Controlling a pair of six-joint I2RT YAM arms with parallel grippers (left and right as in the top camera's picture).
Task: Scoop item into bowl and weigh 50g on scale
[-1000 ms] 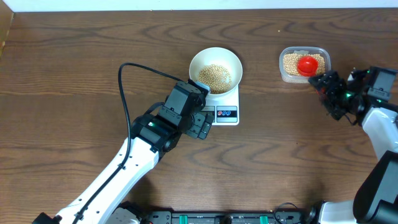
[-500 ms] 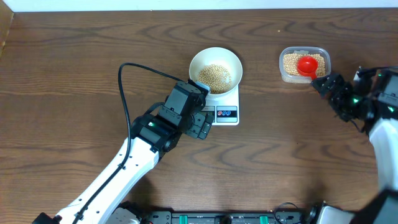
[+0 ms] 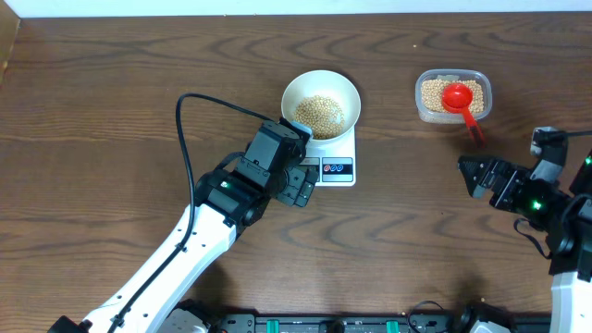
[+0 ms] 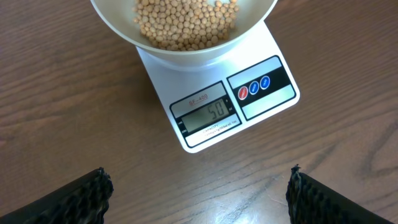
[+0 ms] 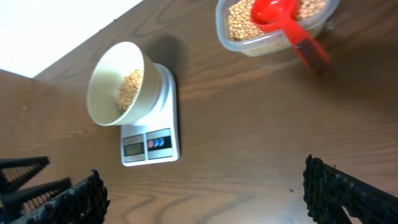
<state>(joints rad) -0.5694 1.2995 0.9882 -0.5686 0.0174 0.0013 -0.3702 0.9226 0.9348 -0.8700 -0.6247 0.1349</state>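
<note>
The white bowl (image 3: 320, 104) holds tan beans (image 3: 320, 113) and stands on the white scale (image 3: 337, 169). In the left wrist view the scale's display (image 4: 206, 113) reads 50, below the bowl (image 4: 186, 37). My left gripper (image 3: 299, 183) is open and empty, just left of the scale's front. My right gripper (image 3: 481, 176) is open and empty over bare table, below the clear tub. The bowl (image 5: 115, 84) and scale (image 5: 149, 144) also show in the right wrist view.
A clear plastic tub (image 3: 451, 95) of beans stands at the back right with a red scoop (image 3: 460, 100) resting in it, its handle pointing out over the tub's front edge. The tub and scoop also show in the right wrist view (image 5: 273, 25).
My right gripper has moved away from the tub towards the front of the table. The red scoop stays in the tub. The left arm has not moved.
</note>
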